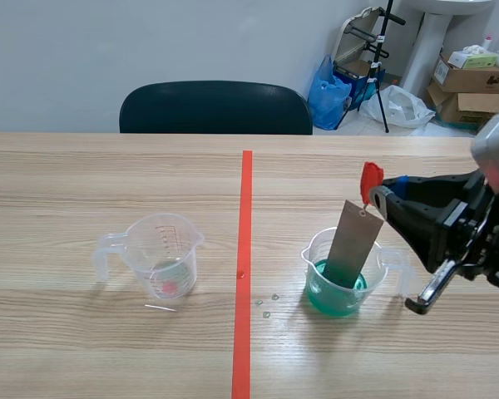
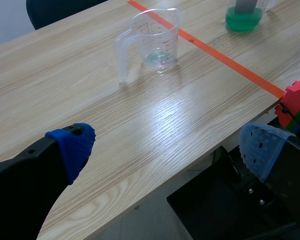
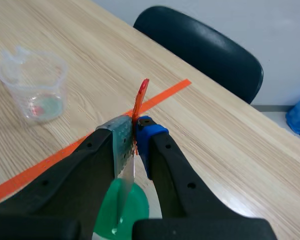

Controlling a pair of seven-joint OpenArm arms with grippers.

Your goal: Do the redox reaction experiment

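We have the right fingers (image 3: 149, 136) clenched on the red tab, with the metal strip (image 1: 352, 243) hanging just under it; the strip's long axis runs steeply up and down, its top leaning toward the right arm, and its lower end stands in the green liquid of the right cup (image 1: 343, 291); so the fingers sit above that cup and a little to the right arm's side of it; we judge that any lift should follow the strip's own slant, up and back, lest its lower edge catch the rim and tip the cup; the left fingers (image 2: 72, 146) are released, spread wide over the near edge of the desk (image 2: 155, 120), grasping nothing; the left cup (image 1: 163, 256), nearly empty with a faint tint at its bottom, stands across the red tape line (image 1: 246, 249), well apart from the strip and nearer our left arm.
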